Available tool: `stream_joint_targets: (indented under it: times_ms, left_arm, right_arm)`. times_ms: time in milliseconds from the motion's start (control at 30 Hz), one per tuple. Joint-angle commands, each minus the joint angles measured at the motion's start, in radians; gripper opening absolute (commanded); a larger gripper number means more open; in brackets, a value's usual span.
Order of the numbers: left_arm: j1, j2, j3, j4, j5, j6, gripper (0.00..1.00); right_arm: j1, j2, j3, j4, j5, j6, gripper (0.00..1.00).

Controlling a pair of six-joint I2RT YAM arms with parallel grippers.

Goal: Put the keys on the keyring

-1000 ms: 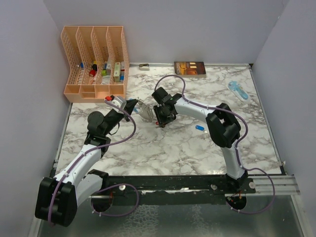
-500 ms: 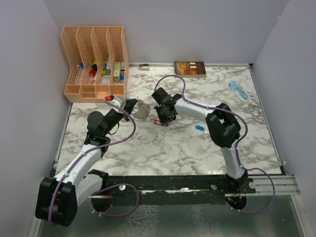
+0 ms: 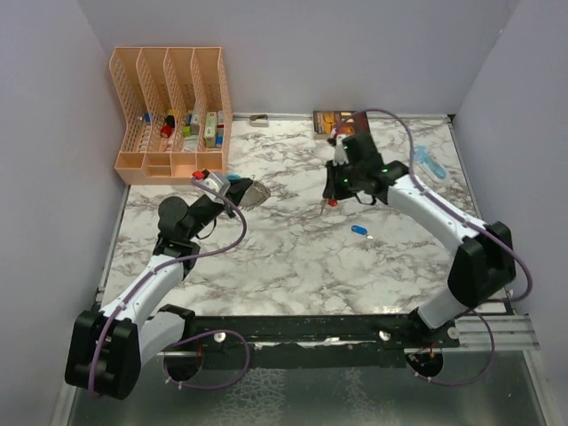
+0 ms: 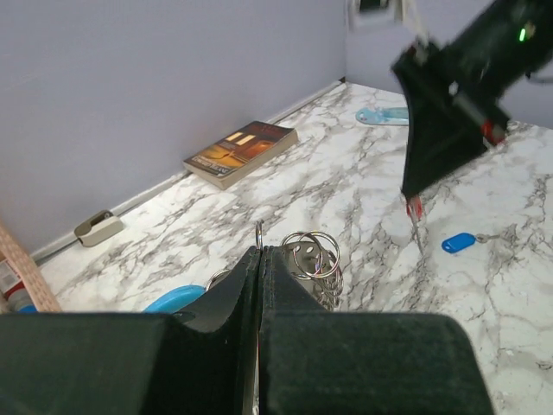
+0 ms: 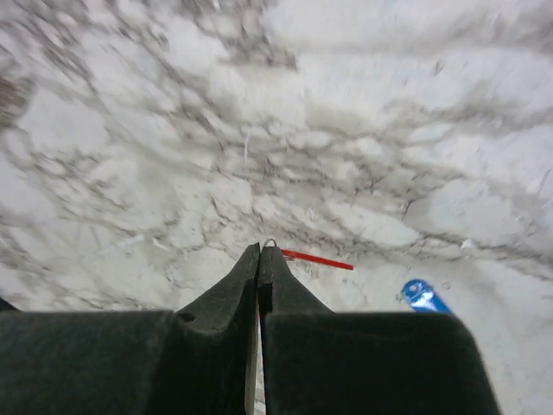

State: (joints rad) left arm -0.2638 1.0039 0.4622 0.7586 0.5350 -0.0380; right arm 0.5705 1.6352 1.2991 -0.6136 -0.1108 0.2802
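My right pincer is clenched on the red key. As far as the blurred wrist view lets me tell, it is pinched by its small wire loop. The tag and blade hang down clear of the tabletop, above its middle and toward the far edge.

My left pincer is clenched too, grasping the keyring. One thin ring stands upright out of my fingertips, the rest of the bunch sags just beyond them, and the strap curls beside it.

The keyring lies to the left of the red key, apart from it, nearer the left edge. The key's long axis runs near vertical, and I judge the upright ring is the one to meet it.

The blue key lies flat near the tabletop's middle, its length roughly along the near edge. It is nearer my right arm.
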Motion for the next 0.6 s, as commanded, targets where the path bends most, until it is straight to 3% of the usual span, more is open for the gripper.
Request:
stream_joint_targets:
  times_ms: [0,300,567]
  left_arm:
    - [0.003,0.029,0.049,0.1,0.145,-0.018,0.0]
    - [-0.02,0.071,0.07,0.137,0.239,0.052,0.0]
    - [-0.037,0.085,0.073,0.13,0.193,0.084,0.0]
  right_arm:
    - [-0.08,-0.119,0.002,0.109,-0.29,-0.077,0.01]
    - [-0.104,-0.12,-0.034,0.266,-0.768,-0.045,0.01]
    - [-0.104,-0.159,-0.022,0.327,-0.872,-0.01,0.01]
